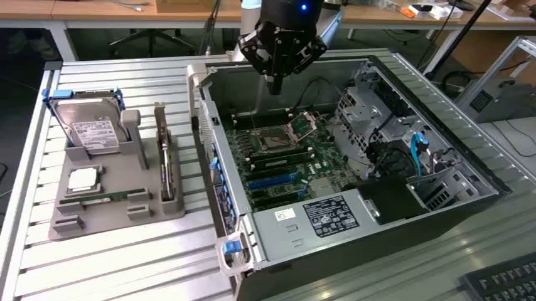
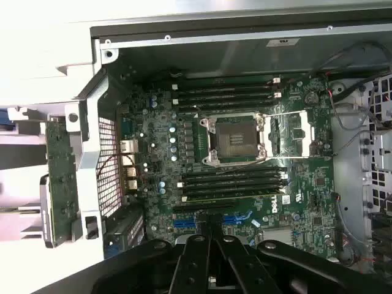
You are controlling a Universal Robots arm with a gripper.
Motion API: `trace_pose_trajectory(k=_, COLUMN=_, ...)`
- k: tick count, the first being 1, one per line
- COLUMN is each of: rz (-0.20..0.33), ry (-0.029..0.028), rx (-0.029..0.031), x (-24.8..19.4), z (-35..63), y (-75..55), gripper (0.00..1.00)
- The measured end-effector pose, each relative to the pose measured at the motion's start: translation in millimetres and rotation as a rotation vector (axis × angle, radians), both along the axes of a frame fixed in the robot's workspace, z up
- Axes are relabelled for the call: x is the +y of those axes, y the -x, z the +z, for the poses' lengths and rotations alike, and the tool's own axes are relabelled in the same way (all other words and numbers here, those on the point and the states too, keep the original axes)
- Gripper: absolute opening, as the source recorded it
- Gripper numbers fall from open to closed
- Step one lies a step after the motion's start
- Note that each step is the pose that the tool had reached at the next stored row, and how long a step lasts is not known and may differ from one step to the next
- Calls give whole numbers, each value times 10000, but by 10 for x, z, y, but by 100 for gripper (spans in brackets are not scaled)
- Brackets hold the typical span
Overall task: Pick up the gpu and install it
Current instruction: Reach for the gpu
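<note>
The gpu [image 1: 166, 160] stands on edge in a slot of the grey holder [image 1: 117, 216], at the exterior view's left of the open computer case [image 1: 205, 125]. In the wrist view the gpu [image 2: 61, 174] is a green board beside the case wall. My gripper [image 1: 274, 88] hangs above the far end of the case, over the motherboard [image 1: 280, 157], well apart from the gpu. Its dark fingers [image 2: 197, 257] are shut together with nothing between them, above the blue slots [image 2: 184, 223] of the motherboard [image 2: 245, 104].
The holder also carries a silver hard drive [image 1: 94, 133], a processor chip [image 1: 84, 179] and a RAM stick [image 1: 105, 197]. Inside the case are the open processor socket [image 2: 236, 138], a drive cage [image 1: 368, 103] and the power supply [image 1: 331, 216]. A keyboard [image 1: 503, 282] lies nearby.
</note>
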State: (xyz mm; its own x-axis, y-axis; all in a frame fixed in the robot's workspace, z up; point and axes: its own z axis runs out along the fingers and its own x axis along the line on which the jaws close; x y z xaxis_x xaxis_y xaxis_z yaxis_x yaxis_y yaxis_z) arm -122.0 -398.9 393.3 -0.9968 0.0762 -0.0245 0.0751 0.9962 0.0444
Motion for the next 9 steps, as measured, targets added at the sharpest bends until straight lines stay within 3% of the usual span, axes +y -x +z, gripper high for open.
trace_pose_trajectory(k=9, rz=0, ry=0, rx=0, x=0, z=0, y=94, gripper=11)
